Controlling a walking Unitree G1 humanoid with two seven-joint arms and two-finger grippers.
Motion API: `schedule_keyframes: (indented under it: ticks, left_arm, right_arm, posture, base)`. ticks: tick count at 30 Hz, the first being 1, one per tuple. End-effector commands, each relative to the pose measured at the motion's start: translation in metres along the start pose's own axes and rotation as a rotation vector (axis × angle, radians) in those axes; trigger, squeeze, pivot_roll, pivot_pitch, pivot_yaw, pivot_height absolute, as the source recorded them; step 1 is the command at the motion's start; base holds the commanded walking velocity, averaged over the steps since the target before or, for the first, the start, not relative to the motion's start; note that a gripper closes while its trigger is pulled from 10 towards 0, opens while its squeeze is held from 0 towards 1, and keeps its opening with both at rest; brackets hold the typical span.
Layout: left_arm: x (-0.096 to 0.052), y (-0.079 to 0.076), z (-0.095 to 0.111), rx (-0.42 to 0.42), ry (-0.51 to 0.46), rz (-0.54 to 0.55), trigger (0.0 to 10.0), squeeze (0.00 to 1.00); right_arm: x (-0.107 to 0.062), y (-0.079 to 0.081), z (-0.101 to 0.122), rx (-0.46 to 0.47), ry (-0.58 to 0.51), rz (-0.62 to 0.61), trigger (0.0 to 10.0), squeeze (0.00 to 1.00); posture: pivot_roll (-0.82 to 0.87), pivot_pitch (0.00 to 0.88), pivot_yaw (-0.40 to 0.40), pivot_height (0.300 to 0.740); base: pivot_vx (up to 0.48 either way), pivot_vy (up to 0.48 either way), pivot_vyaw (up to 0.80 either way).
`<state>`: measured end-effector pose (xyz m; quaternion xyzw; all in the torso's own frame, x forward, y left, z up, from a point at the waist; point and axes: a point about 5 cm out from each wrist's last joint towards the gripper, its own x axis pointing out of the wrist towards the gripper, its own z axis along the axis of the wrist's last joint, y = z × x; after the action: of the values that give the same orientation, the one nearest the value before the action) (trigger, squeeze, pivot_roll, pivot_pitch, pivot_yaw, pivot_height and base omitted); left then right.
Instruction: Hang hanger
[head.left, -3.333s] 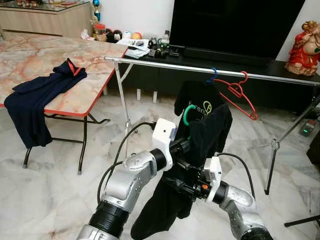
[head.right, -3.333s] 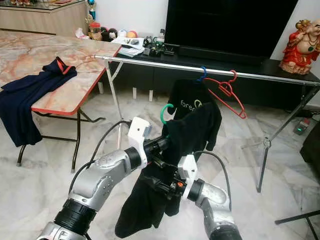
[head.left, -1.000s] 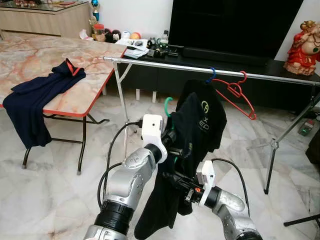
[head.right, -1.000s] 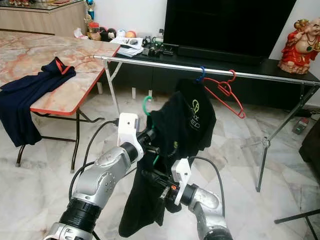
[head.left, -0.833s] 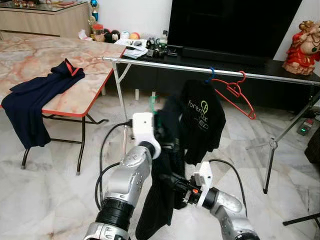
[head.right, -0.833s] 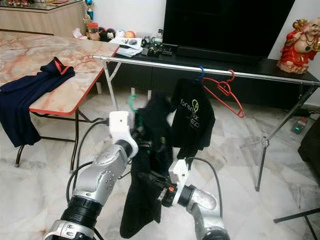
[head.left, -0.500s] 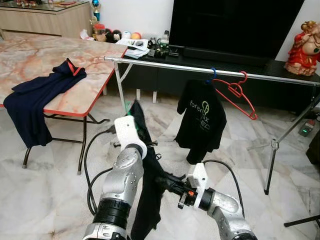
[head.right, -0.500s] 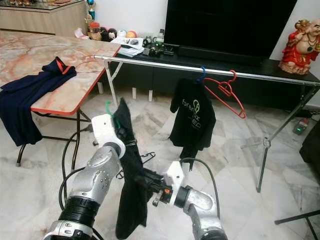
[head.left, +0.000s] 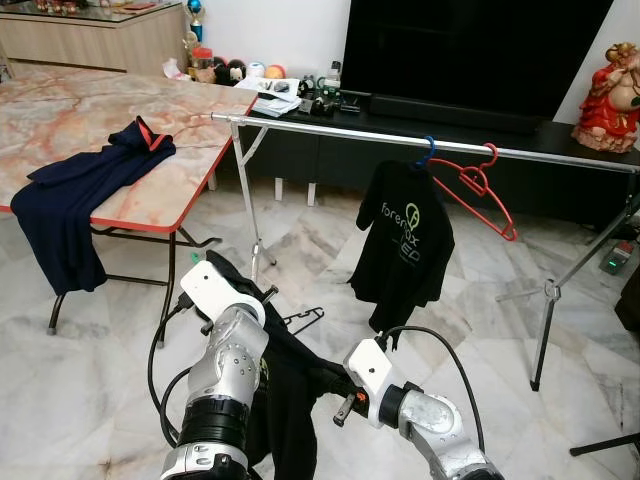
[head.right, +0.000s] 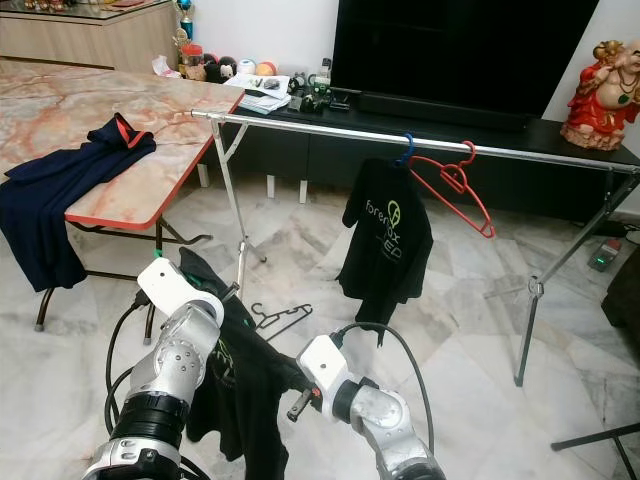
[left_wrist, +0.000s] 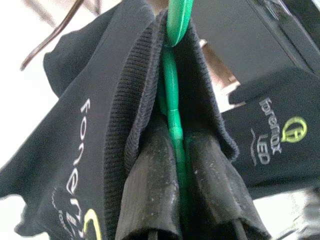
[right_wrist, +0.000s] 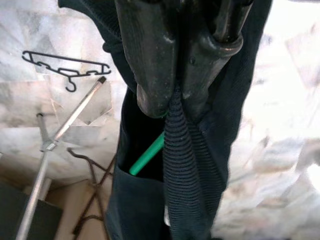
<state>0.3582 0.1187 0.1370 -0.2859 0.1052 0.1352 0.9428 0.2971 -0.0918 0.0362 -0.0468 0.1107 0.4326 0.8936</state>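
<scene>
You were mid-carry: left gripper (left_wrist: 175, 165) clenched on the green hanger (left_wrist: 172, 100), right gripper (right_wrist: 177, 95) pinching the black shirt (head.right: 250, 385), both held low, well below the rail (head.left: 400, 140); the lift to hook it remained.

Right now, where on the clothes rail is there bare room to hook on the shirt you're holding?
The rail is bare from its left end by the table to the hanging black shirt. Past the red hanger, more bare rail runs right. It is crowded where the shirt's blue hook and the red hanger sit close together.
</scene>
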Motion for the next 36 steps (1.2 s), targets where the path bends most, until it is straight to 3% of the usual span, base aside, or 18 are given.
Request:
schedule_keyframes:
  ticks: [1, 2, 4, 5, 6, 8, 9, 10, 11, 17, 19, 21, 26, 28, 30, 36]
  left_arm:
    - [-0.005, -0.031, 0.040, 0.131, -0.207, -0.137, 10.0, 0.00]
    - [-0.006, -0.033, 0.039, 0.158, -0.219, -0.150, 10.0, 0.00]
    - [-0.006, -0.032, 0.041, 0.123, -0.234, -0.133, 10.0, 0.00]
    - [-0.006, -0.031, 0.043, 0.084, -0.246, -0.118, 10.0, 0.00]
    - [-0.005, -0.028, 0.046, -0.026, -0.239, -0.089, 10.0, 0.00]
    - [-0.004, -0.027, 0.047, -0.075, -0.230, -0.081, 10.0, 0.00]
    - [-0.003, -0.025, 0.049, -0.120, -0.232, -0.074, 10.0, 0.00]
    - [-0.003, -0.025, 0.049, -0.120, -0.232, -0.074, 10.0, 0.00]
    - [-0.004, -0.025, 0.050, -0.117, -0.245, -0.081, 10.0, 0.00]
    - [-0.006, -0.033, 0.045, -0.075, -0.256, -0.111, 10.0, 0.00]
    - [-0.007, -0.035, 0.044, -0.071, -0.259, -0.122, 10.0, 0.00]
    - [-0.008, -0.039, 0.045, -0.114, -0.257, -0.133, 10.0, 0.00]
    - [-0.008, -0.041, 0.047, -0.168, -0.247, -0.147, 10.0, 0.00]
    - [-0.007, -0.043, 0.050, -0.282, -0.214, -0.141, 10.0, 0.00]
    - [-0.006, -0.044, 0.052, -0.338, -0.200, -0.131, 10.0, 0.00]
    - [-0.007, -0.054, 0.044, -0.487, -0.089, -0.131, 10.0, 0.00]
  right_arm:
    - [-0.023, -0.012, -0.024, 0.112, 0.055, -0.107, 0.0, 0.00]
    - [-0.023, -0.015, -0.019, 0.137, 0.001, -0.124, 0.0, 0.00]
    - [-0.022, -0.017, -0.014, 0.143, -0.028, -0.132, 0.0, 0.00]
    - [-0.022, -0.018, -0.012, 0.152, -0.046, -0.139, 0.0, 0.00]
    - [-0.021, -0.021, -0.004, 0.169, -0.092, -0.145, 0.0, 0.00]
    - [-0.020, -0.022, -0.001, 0.175, -0.118, -0.144, 0.0, 0.00]
    - [-0.019, -0.022, 0.017, 0.196, -0.239, -0.097, 0.0, 0.00]
    - [-0.019, -0.022, 0.017, 0.196, -0.239, -0.097, 0.0, 0.00]
    - [-0.020, -0.021, 0.028, 0.205, -0.313, -0.052, 0.0, 0.00]
    - [-0.030, -0.010, 0.068, 0.225, -0.518, 0.140, 0.0, 0.00]
    - [-0.032, -0.008, 0.070, 0.236, -0.524, 0.175, 0.0, 0.00]
    - [-0.035, 0.000, 0.056, 0.189, -0.403, 0.255, 0.0, 0.00]
    - [-0.037, 0.006, 0.041, 0.149, -0.279, 0.292, 0.0, 0.00]
    - [-0.041, 0.018, 0.024, 0.102, -0.121, 0.381, 0.0, 0.00]
    - [-0.041, 0.024, 0.010, 0.034, 0.005, 0.411, 0.0, 0.00]
    - [-0.035, 0.024, -0.001, -0.032, 0.105, 0.382, 0.0, 0.00]
  posture:
    - [0.12, 0.000, -0.062, 0.740]
    - [0.12, 0.000, -0.062, 0.740]
    - [0.12, 0.000, -0.061, 0.740]
    - [0.12, 0.000, -0.061, 0.740]
    - [0.12, 0.000, -0.060, 0.740]
    - [0.12, 0.000, -0.058, 0.740]
    - [0.12, 0.000, -0.056, 0.740]
    - [0.12, 0.000, -0.056, 0.740]
    - [0.12, 0.000, -0.056, 0.740]
    - [0.11, 0.000, -0.060, 0.740]
    - [0.11, 0.000, -0.061, 0.740]
    - [0.11, 0.000, -0.063, 0.740]
    - [0.11, 0.000, -0.064, 0.740]
    - [0.11, 0.000, -0.064, 0.740]
    - [0.11, 0.000, -0.063, 0.740]
    - [0.12, 0.000, -0.064, 0.740]
  base:
    - [0.000, 0.000, 0.00]
    - [0.000, 0.000, 0.00]
    - [0.000, 0.000, 0.00]
    - [0.000, 0.000, 0.00]
    - [0.000, 0.000, 0.00]
    - [0.000, 0.000, 0.00]
    - [0.000, 0.000, 0.00]
    - [0.000, 0.000, 0.00]
    - [0.000, 0.000, 0.00]
    - [0.000, 0.000, 0.00]
    - [0.000, 0.000, 0.00]
    - [0.000, 0.000, 0.00]
    - [0.000, 0.000, 0.00]
    - [0.000, 0.000, 0.00]
    - [0.000, 0.000, 0.00]
    - [0.000, 0.000, 0.00]
